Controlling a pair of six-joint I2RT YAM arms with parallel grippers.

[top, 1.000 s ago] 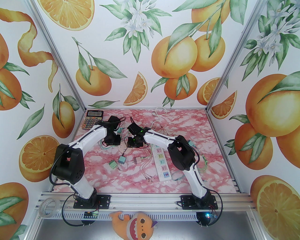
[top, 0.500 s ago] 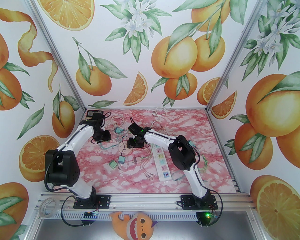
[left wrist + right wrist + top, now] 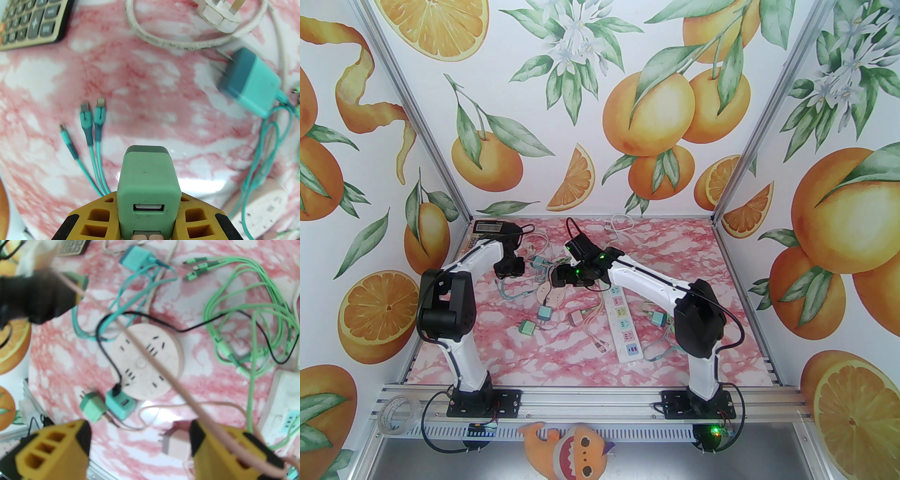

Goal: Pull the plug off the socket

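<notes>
Holding the plug, from above: the left end effector [image 3: 513, 268] sits at the far left of the worktop [image 3: 698, 262], just in front of a calculator [image 3: 490, 226]; its grip cannot be made out from up here.
Socket, from above: the round socket [image 3: 551, 296] lies flat, nearer and to the right, almost under the right end effector [image 3: 558, 276], which is the closer arm.
Clutter, from above: loose chargers, cables and a long power strip [image 3: 623, 323] lie to the right.
Plug, left wrist: the green plug [image 3: 148, 178] is pinched narrowly between the yellow fingers [image 3: 98, 215], with its long axis pointing straight ahead, clear of the worktop.
Socket, left wrist: its rim [image 3: 264, 211] shows low right, apart from the plug, so the pull looks done.
Right wrist: the right end effector [image 3: 138, 432] is spread wide and empty, with the round socket [image 3: 145, 361] straight ahead and its visible slots bare.
Obstacle, right wrist: a pink cable [image 3: 178, 387] crosses the socket face and drapes over one finger, a likely snag.
</notes>
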